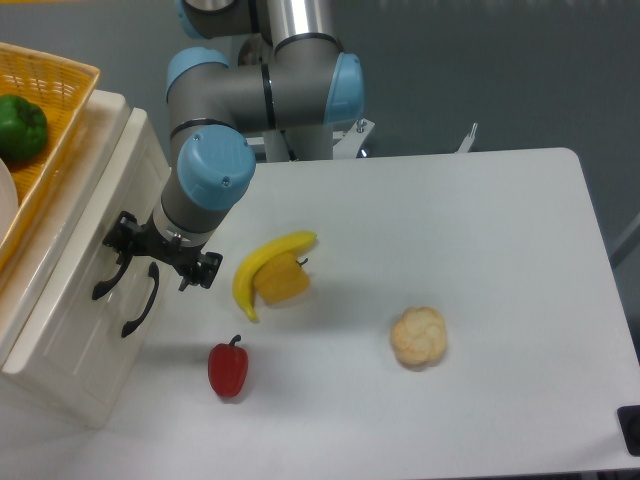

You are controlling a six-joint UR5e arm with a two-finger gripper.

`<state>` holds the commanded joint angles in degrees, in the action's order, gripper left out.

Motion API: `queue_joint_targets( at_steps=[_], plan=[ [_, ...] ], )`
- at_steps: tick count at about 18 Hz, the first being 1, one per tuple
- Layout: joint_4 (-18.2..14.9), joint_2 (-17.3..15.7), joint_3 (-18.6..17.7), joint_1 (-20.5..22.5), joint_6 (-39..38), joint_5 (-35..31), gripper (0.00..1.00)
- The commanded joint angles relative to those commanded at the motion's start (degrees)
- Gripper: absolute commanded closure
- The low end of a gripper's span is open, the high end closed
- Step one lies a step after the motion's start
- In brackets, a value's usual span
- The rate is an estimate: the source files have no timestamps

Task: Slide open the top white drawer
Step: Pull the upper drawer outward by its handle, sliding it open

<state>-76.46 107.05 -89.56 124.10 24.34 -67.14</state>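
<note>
Where the small cream cabinet (75,300) stood at the left edge of the table (480,250), sat the top white drawer (95,235) on its upper front, panelled, apparently shut flush, marked by a curved black handle (108,279). Matched just below by a lower drawer front (110,345) with a second black handle (141,299). Reached in from the upper middle with the grey and blue arm (215,165), black gripper (163,258) at the cabinet face by the top handle. Spread apart at the fingers, one finger (122,236) near the upper end of that handle, the other (205,270) out over the table; touching or not, could not tell. Carried on the cabinet top a yellow wicker basket (60,90) with a green pepper (20,128) inside. Lay on the table: a banana (265,265) touching an orange-yellow pepper (282,281), a red pepper (228,368) near the cabinet corner, a pale cauliflower (418,337) well apart to the right.
</note>
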Motion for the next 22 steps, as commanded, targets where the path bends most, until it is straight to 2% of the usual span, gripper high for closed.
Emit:
queue_joint_targets(
  at_steps=[22],
  plan=[
    [-0.26, -0.18, 0.88, 1.75, 0.44, -2.21, 0.0]
  ],
)
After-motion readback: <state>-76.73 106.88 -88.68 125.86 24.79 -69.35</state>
